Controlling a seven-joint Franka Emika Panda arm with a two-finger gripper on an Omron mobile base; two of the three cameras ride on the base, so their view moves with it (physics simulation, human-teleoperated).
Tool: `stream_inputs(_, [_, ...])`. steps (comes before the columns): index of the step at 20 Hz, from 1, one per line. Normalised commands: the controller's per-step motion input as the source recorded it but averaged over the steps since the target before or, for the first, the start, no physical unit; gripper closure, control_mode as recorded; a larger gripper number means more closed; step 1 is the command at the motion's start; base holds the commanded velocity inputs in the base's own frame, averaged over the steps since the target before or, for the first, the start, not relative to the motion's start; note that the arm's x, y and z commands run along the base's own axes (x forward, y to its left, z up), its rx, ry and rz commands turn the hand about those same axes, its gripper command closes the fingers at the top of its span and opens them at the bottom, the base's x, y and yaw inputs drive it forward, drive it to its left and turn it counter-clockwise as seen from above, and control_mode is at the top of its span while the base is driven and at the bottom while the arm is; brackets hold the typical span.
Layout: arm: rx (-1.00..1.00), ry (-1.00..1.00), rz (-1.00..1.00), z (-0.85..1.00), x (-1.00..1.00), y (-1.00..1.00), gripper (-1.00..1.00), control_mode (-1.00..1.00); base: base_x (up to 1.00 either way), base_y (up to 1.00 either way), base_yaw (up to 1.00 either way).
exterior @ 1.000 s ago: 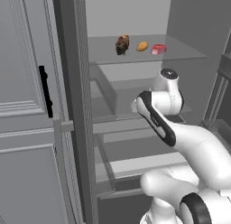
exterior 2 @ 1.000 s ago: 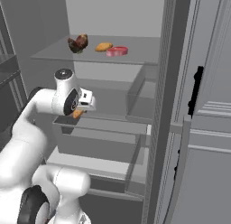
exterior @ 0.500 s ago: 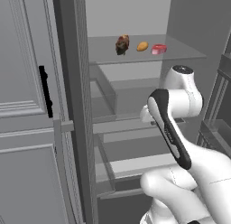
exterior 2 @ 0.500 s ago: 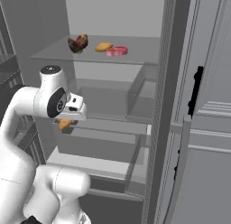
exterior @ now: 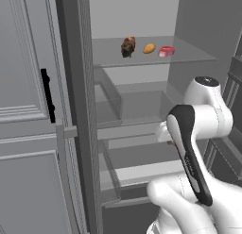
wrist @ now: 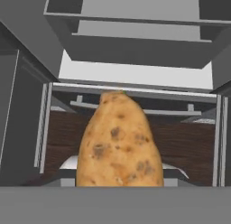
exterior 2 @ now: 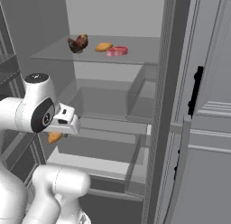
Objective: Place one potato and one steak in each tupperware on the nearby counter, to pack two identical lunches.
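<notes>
Below the fridge's top shelf (exterior: 189,56), your jaws grip one potato (wrist: 118,142), held out in front of the open drawers. Up there you have the dark steak (exterior: 127,45), second potato (exterior: 149,48), pink steak (exterior: 166,51).

Probably a kitchen: open fridge shelves (exterior: 142,58) holding food, panelled cabinet doors (exterior: 28,110).

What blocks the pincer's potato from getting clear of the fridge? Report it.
Nothing visible does. The pincer holds the potato low in front of the open fridge, outside the shelves. No tupperware is in sight, so the path to it cannot be judged.
</notes>
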Motion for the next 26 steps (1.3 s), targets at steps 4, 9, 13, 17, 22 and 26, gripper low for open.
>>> stream_inputs(4, [0.00, 0.00, 0.00, 0.00, -0.08, 0.00, 1.00, 1.00, -0.17, 0.00, 0.00])
stream_inputs(9, [0.00, 0.00, 0.00, 0.00, 0.00, 0.00, 1.00, 1.00, -1.00, -0.03, -0.04])
stream_inputs(13, [0.00, 0.00, 0.00, 0.00, 0.00, 0.00, 1.00, 1.00, -1.00, -0.22, -0.12])
stream_inputs(17, [0.00, 0.00, 0.00, 0.00, 0.00, 0.00, 1.00, 1.00, -1.00, -0.04, -0.01])
stream_inputs(22, [0.00, 0.00, 0.00, 0.00, 0.00, 0.00, 1.00, 1.00, -0.91, -0.29, 0.00])
stream_inputs(26, [0.00, 0.00, 0.00, 0.00, 0.00, 0.00, 1.00, 1.00, -0.27, -0.12, -0.14])
